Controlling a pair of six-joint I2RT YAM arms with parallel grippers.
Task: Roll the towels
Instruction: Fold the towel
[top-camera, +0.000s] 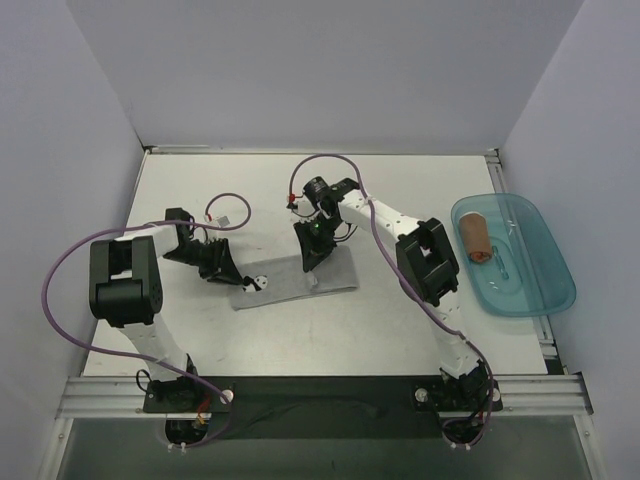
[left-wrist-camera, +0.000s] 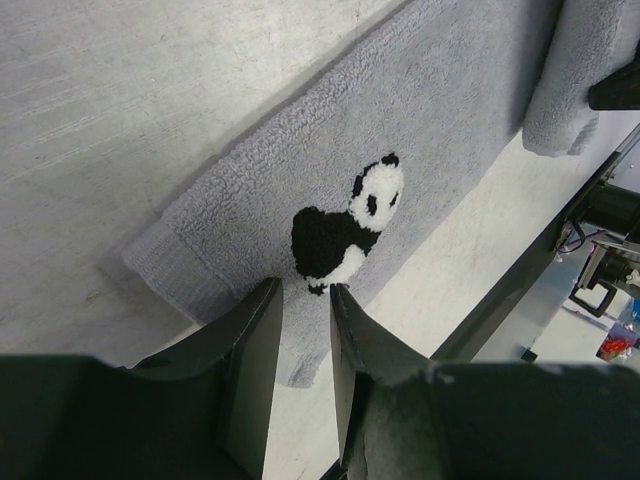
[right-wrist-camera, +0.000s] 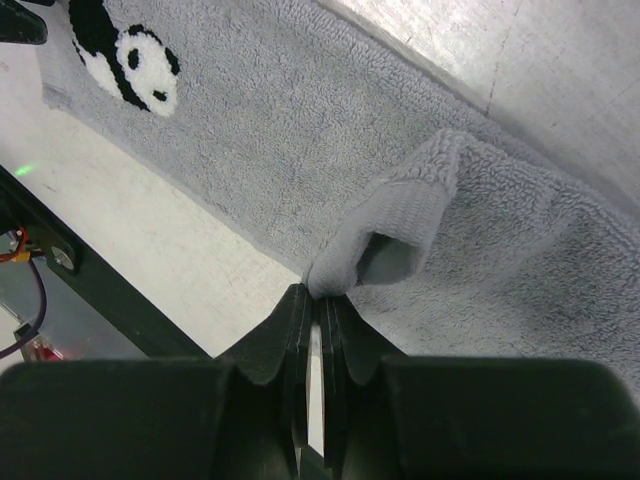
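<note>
The light grey towel (top-camera: 290, 280) lies flat mid-table and carries a black-and-white panda patch (top-camera: 255, 283). My right gripper (top-camera: 312, 262) is shut on the towel's folded-over edge. In the right wrist view the fingertips (right-wrist-camera: 320, 297) pinch a small curl of grey cloth (right-wrist-camera: 390, 240) lifted off the flat towel (right-wrist-camera: 280, 130). My left gripper (top-camera: 235, 275) is at the towel's left end. In the left wrist view it (left-wrist-camera: 305, 290) stands only slightly open, its jaws straddling the towel's edge (left-wrist-camera: 300, 345) just below the panda (left-wrist-camera: 350, 225). The rust-brown towel (top-camera: 474, 240) lies rolled up in the teal tray.
The translucent teal tray (top-camera: 555, 265) sits at the right edge of the table. Purple cables loop off both arms. White walls close in the table at the back and on both sides.
</note>
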